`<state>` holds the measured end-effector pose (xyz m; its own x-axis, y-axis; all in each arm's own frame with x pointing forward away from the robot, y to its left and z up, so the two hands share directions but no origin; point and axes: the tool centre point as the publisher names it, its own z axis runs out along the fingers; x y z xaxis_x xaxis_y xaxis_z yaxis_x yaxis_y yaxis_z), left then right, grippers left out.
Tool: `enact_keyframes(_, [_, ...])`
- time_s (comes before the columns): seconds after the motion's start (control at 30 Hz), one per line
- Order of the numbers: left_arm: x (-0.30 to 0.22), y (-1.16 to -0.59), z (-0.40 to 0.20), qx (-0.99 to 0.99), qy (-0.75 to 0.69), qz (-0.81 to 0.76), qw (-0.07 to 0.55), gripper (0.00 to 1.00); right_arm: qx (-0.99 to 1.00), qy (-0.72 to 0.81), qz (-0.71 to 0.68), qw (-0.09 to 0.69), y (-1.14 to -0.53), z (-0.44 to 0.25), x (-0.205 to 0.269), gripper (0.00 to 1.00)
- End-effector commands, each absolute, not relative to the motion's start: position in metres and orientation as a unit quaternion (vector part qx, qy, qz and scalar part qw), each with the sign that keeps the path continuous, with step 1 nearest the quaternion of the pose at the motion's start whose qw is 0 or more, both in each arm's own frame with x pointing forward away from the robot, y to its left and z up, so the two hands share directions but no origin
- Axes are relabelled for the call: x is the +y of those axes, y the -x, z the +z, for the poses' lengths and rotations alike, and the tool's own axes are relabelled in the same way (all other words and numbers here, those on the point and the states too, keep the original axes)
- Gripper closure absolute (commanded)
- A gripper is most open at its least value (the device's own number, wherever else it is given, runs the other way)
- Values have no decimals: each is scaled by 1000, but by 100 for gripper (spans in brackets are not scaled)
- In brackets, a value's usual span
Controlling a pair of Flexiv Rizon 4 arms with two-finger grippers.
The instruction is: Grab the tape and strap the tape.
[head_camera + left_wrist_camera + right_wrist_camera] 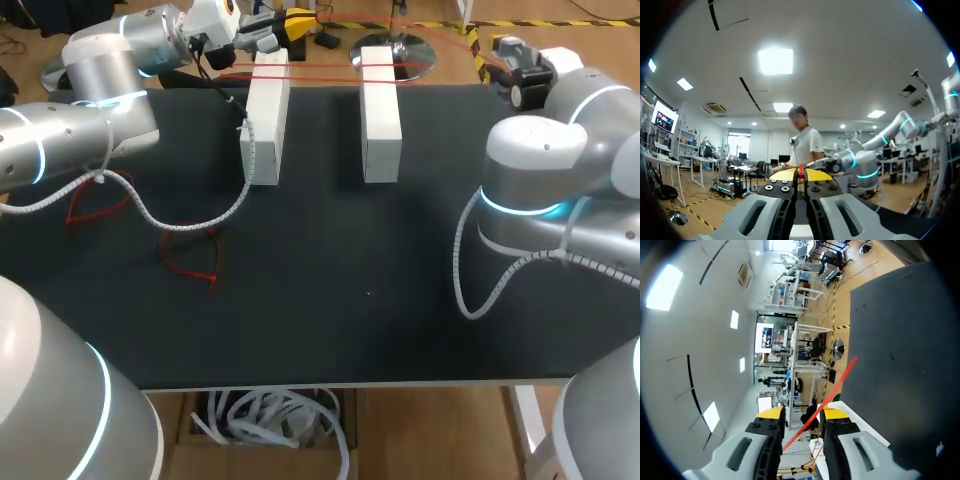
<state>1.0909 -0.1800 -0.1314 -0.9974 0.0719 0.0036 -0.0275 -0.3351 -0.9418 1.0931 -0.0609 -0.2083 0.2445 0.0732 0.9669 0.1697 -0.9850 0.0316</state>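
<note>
Two white blocks, left block point(266, 120) and right block point(381, 110), stand at the surface's point(330, 300) far edge, red tape point(320, 68) stretched across both; the left gripper point(801, 174) is pinched closed on the tape; the right gripper point(803, 413) stands parted, tape running loose between its fingers point(836, 414); one tug from the left could, I judge, pull it free; an open container shows below the near edge

2 blocks point(266, 120) side by side on table point(330, 280), tape point(320, 66) across both

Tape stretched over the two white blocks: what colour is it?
The tape is red; the head view shows it best.
</note>
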Motion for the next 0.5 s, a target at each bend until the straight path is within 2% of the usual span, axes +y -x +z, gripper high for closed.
enact_keyframes(0.03, [-180, -1093, -132, -575, 21, 817, 32, 100, -77, 791, -606, 38, -1091, -207, -60, 69])
enact_keyframes(0.5, [-180, -1093, -132, -575, 21, 817, 32, 100, -83, 793, -602, 43, -1088, -210, -56, 69])
